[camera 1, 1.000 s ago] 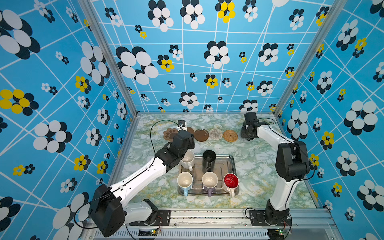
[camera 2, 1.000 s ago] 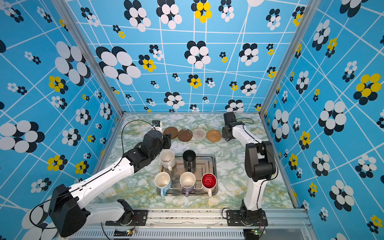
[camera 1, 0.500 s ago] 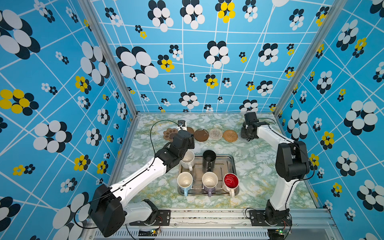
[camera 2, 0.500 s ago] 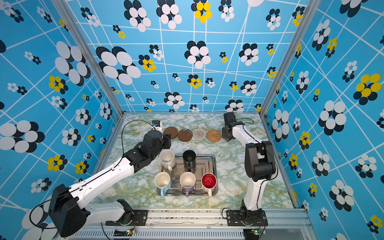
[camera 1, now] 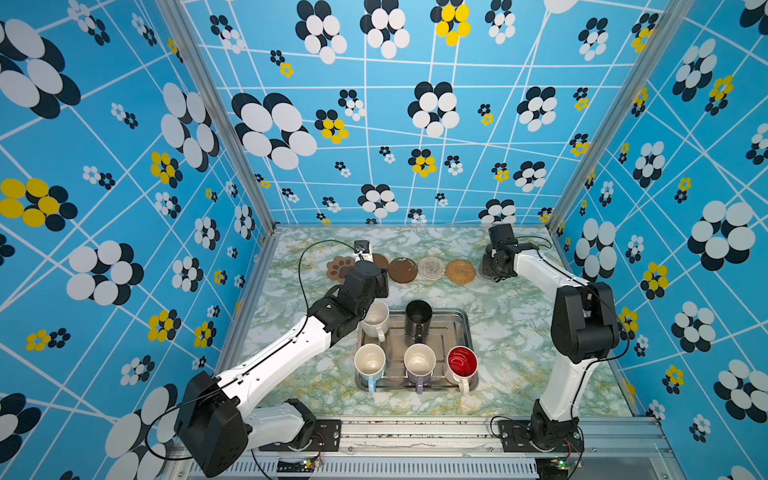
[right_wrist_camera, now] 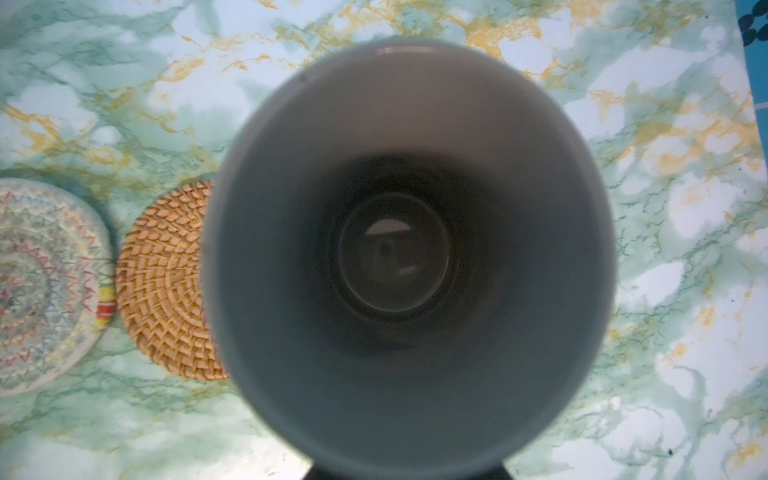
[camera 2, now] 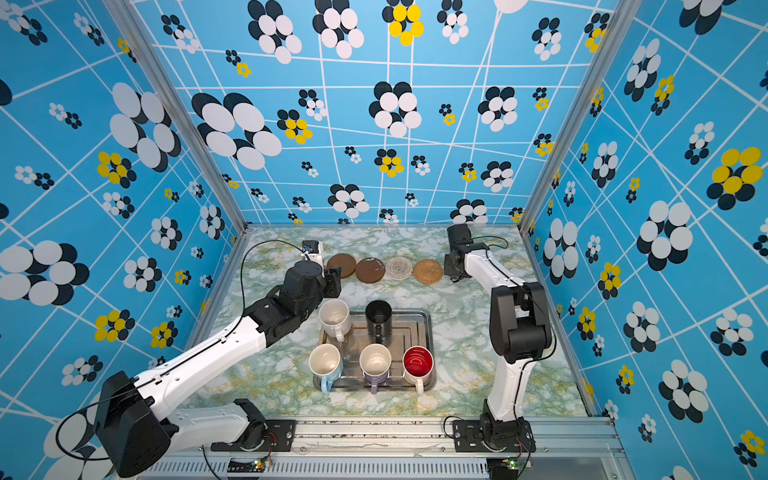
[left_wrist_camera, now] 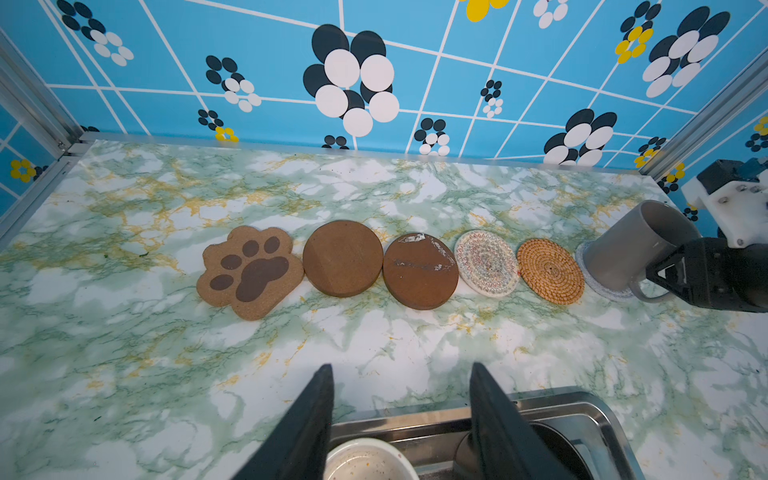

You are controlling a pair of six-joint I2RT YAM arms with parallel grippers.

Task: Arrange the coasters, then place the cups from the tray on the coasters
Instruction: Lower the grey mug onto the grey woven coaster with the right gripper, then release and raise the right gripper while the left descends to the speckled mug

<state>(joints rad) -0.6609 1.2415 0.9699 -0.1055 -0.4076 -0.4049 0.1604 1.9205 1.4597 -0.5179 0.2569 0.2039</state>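
Observation:
Six coasters lie in a row at the back: paw [left_wrist_camera: 251, 272], two brown discs [left_wrist_camera: 343, 257] [left_wrist_camera: 419, 272], white crochet [left_wrist_camera: 486, 262], rattan [left_wrist_camera: 549, 268] and pale grey [left_wrist_camera: 602, 291]. The grey-beige cup [left_wrist_camera: 636, 245] stands on the pale grey one. My right gripper [camera 1: 493, 268] is at its handle; the cup [right_wrist_camera: 407, 249] hides the jaws. My left gripper [left_wrist_camera: 401, 374] is open over the tray's [camera 1: 467, 324] far left corner, above the white speckled cup [camera 1: 375, 320]. Also in the tray are the black [camera 1: 418, 318], light blue [camera 1: 369, 361], lilac [camera 1: 419, 361] and red-inside [camera 1: 461, 361] cups.
Blue flowered walls close in the marble table on three sides. A metal rail [camera 1: 415, 428] with both arm bases runs along the front edge. The left arm's cable [camera 1: 303, 257] loops above the table's back left.

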